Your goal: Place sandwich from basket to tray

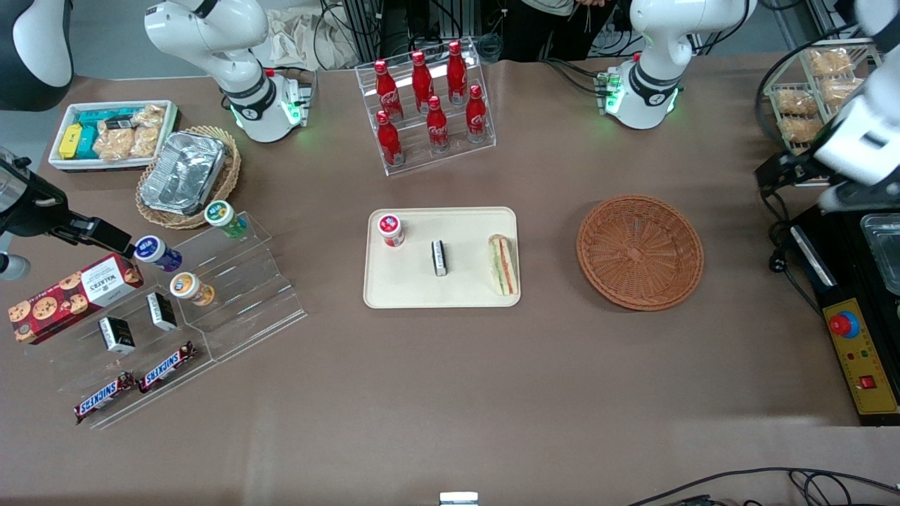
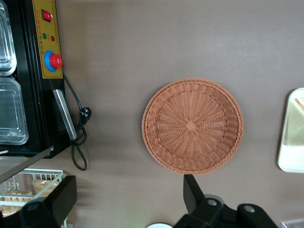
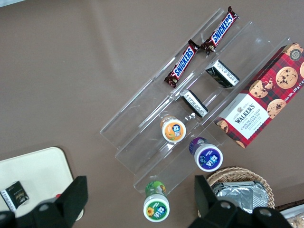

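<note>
The sandwich (image 1: 503, 264), a pale wedge with orange and green layers, lies on the cream tray (image 1: 441, 295) along the edge closest to the basket. The reddish-brown wicker basket (image 1: 639, 251) (image 2: 192, 125) stands beside the tray, toward the working arm's end of the table, with nothing in it. My left gripper (image 1: 777, 172) (image 2: 127, 194) hangs high over the table at that end, apart from the basket and beside a black machine. It is open, with only bare table between its fingers. A strip of the tray (image 2: 289, 137) shows in the left wrist view.
A red-lidded jar (image 1: 391, 229) and a small black box (image 1: 439, 257) share the tray. The black machine with a red button (image 1: 854, 316) and a wire rack of bagged snacks (image 1: 815, 91) flank my gripper. A cola bottle rack (image 1: 429, 98) stands farther back.
</note>
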Tool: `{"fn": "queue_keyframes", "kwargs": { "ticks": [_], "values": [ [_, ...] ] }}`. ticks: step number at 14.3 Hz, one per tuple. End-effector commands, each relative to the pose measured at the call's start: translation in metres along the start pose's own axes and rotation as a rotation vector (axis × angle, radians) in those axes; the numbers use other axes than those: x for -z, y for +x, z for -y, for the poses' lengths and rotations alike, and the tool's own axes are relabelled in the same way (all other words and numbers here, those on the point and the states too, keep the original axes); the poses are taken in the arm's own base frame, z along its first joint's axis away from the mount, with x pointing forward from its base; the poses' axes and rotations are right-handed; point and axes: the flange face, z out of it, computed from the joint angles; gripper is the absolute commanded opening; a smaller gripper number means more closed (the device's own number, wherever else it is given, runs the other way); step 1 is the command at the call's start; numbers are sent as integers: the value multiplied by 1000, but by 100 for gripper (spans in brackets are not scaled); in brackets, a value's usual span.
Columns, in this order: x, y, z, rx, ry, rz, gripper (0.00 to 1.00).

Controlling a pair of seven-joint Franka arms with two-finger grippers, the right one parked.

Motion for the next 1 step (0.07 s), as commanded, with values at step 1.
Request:
{"fn": "queue_keyframes", "kwargs": {
  "ticks": [1],
  "values": [
    [15, -15, 15, -22, -44, -12, 99]
  ]
}}
